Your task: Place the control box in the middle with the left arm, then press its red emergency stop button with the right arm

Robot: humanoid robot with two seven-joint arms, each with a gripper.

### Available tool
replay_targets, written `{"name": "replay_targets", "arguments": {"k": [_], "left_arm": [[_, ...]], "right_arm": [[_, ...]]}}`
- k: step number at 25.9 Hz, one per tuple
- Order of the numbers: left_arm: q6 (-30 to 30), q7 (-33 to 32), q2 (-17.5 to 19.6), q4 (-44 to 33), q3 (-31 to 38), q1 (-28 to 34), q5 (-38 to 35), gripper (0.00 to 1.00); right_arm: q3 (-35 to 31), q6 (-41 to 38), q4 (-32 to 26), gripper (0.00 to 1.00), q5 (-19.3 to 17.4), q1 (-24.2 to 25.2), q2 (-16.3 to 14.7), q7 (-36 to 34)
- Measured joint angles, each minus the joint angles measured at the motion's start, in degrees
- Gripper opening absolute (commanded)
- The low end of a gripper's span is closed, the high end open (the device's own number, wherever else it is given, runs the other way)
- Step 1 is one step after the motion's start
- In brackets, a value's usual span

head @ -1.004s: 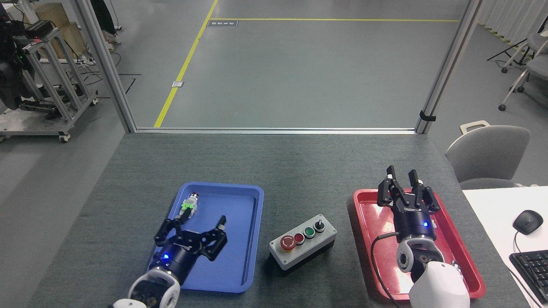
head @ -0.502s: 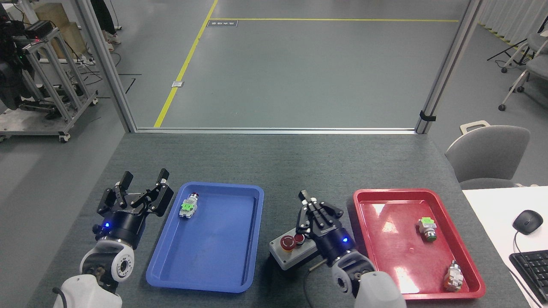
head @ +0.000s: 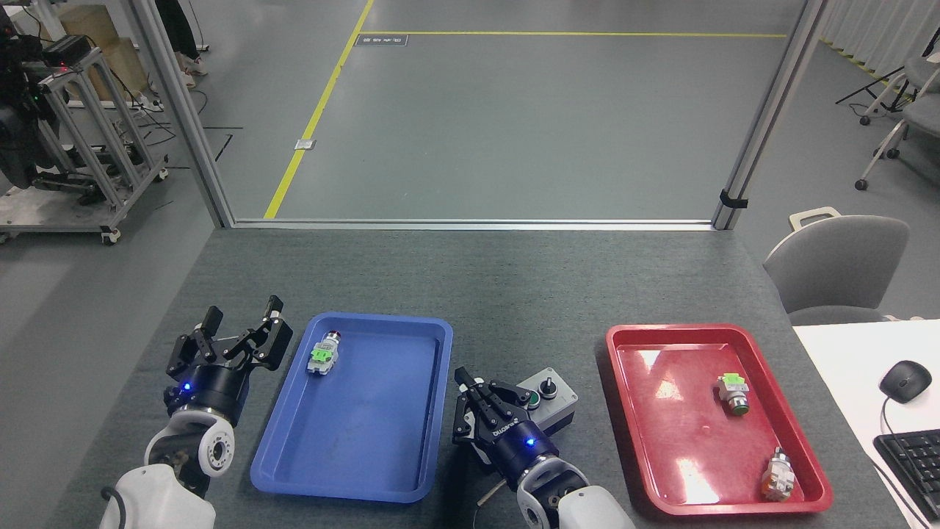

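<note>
One head view. Control box [head: 547, 400]: on dark tabletop [head: 514, 294] between blue tray [head: 367, 411] and red tray [head: 661, 441]. Right gripper [head: 477, 404]: fingers drawn together over the box's left end, hiding the red buttons. Left gripper [head: 239, 330]: spread wide, empty, left of blue tray.

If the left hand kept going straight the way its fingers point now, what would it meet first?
Probably nothing close. The left hand sits left of the blue tray, fingers spread, pointing toward the table's far edge. Only bare tabletop lies ahead, though its height above the felt is unclear.
</note>
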Motion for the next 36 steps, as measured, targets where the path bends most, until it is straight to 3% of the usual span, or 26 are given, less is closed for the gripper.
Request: {"name": "replay_targets", "arguments": {"k": [9,25,26,28,30,36], "left_arm": [[0.3,-0.1,-0.2,0.3,-2.3,0.8,-0.2,0.99],[0.2,1.0,-0.8,-0.5,-2.6,7.4,-0.5,0.99],[0.2,1.1,-1.1,-0.3,-2.7,7.7,-0.6,0.99],[0.1,1.8,-1.3,0.2,-3.0,8.1,-0.8,0.99],[0.0,2.8,-1.5,0.6,-3.2,8.3,-0.8,0.99],[0.0,3.8,-2.1,1.1,-3.4,8.5,-0.1,0.99]], "right_arm": [[-0.4,5.3,1.4,0.00,-0.4,0.1,-0.4,0.1],[0.3,5.8,6.1,0.00,0.3,0.0,-0.4,-0.9],[0.2,5.7,6.0,0.04,0.1,0.0,-0.4,-0.9],[-0.3,5.6,5.3,0.41,-0.4,0.1,-0.3,-0.2],[-2.1,5.6,3.8,1.00,-0.7,-0.2,-0.3,3.3],[-16.2,7.8,0.3,1.00,-1.0,-2.4,-1.8,4.4]]}}
